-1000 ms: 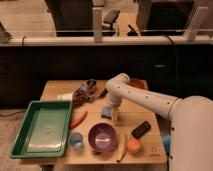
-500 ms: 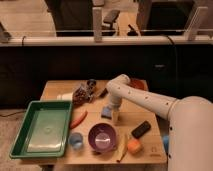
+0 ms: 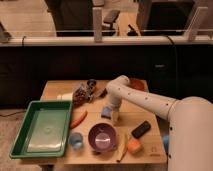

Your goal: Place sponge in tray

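Observation:
The sponge [image 3: 106,111] is a small flat blue-grey pad lying mid-table, above the purple bowl [image 3: 102,137]. My gripper [image 3: 114,117] hangs at the end of the white arm [image 3: 145,102], pointing down just right of the sponge and close against it. The green tray [image 3: 42,127] sits at the table's left edge, with nothing in it, well left of the gripper.
An orange carrot-like piece [image 3: 78,119] lies between tray and sponge. A blue cup [image 3: 76,141] stands left of the bowl. A black block [image 3: 140,129], an orange-yellow lump [image 3: 133,146] and a yellow strip [image 3: 122,148] lie at right front. A snack bag [image 3: 81,93] lies at the back.

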You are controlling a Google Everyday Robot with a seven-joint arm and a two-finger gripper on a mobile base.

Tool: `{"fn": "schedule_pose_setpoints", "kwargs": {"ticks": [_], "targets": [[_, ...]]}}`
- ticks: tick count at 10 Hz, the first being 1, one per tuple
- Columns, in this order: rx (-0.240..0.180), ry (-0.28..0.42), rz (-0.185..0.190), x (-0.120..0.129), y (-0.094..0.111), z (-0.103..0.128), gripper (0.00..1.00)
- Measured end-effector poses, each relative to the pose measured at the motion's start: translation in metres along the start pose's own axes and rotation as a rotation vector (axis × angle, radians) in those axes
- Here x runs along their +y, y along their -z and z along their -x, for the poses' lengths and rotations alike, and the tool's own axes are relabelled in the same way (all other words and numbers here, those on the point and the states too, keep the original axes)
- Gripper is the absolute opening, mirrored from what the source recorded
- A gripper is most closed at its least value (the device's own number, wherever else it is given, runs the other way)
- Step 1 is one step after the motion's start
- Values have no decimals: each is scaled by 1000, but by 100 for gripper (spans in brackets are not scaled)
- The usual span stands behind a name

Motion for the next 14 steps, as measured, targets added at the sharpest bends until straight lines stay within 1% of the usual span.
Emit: {"fn": "schedule_pose_setpoints", "kwargs": {"ticks": [1,2,4,6,7,8,9,12,14], "targets": [[-1,4,0,0,0,1,74],[-2,8,0,0,0,2,62],[-3,14,1,0,-1,3,45],[-4,20,0,-1,-1,3,22],[-4,21,-1,-1,0,2,14],[-5,24,-1,-2,0,2,4],[-5,27,-1,-2,1,2,0],[-5,35,-4,-5,5,1,0],[-3,33,-13,-8,9,-1,0]]}}
